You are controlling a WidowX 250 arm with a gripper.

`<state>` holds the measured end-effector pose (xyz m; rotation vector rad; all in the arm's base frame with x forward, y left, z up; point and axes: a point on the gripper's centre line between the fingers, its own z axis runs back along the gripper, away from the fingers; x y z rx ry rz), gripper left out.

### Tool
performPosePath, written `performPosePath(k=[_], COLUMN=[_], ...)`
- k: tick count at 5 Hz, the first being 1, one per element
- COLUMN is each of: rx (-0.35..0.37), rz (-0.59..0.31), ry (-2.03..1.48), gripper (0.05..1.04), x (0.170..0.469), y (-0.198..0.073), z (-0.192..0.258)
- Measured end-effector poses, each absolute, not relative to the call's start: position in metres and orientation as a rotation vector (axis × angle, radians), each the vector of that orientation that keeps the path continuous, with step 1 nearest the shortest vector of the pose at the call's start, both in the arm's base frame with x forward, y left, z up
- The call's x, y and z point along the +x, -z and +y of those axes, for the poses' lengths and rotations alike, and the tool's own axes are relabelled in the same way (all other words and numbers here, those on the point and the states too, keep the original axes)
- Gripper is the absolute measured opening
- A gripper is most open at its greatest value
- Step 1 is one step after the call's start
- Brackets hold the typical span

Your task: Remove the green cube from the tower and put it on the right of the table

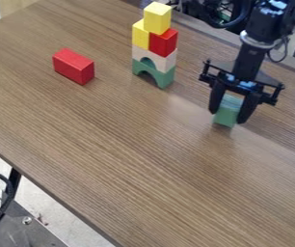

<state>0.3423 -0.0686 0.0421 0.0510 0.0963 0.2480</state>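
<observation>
my hand (pixel 228 116) grips the green cube (pixel 225 118) directly beneath me, well right of the tower (pixel 155 44) and at or just above the desk (pixel 130 149), so i should ease straight down and release.

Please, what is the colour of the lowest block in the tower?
The lowest block is green; the camera view shows it best.

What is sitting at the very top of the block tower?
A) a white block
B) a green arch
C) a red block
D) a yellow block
D, because a yellow block sits highest, above the red block in the tower.
</observation>
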Motion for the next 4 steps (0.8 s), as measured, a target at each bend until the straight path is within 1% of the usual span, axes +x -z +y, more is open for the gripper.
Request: performPosePath(k=[1, 2, 3, 4], rx=[0.107, 0.117, 0.048, -0.056], rz=[0.098, 0.089, 0.07, -0.053], ry=[-0.151, -0.108, -0.09, -0.128], gripper=[0.637, 0.941, 1.005, 0.999], x=[0.342, 0.342, 0.348, 0.367], y=[-0.041, -0.041, -0.065, -0.122], z=[-0.061, -0.063, -0.067, -0.057])
